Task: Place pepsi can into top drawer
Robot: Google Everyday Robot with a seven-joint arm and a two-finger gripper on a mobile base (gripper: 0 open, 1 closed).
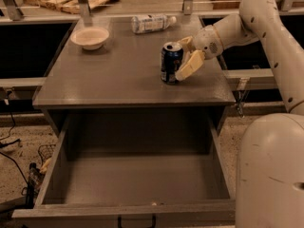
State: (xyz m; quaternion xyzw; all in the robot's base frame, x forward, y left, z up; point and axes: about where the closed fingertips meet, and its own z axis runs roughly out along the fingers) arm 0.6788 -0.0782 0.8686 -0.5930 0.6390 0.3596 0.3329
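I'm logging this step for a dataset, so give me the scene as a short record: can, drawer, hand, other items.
pepsi can: upright on the cabinet top, right of centre
top drawer: pulled open, below the cabinet top
hand: at the can's right side, at can height
bowl: back left of the top
plastic bottle: lying on its side near the back edge
task state: can not yet in the drawer
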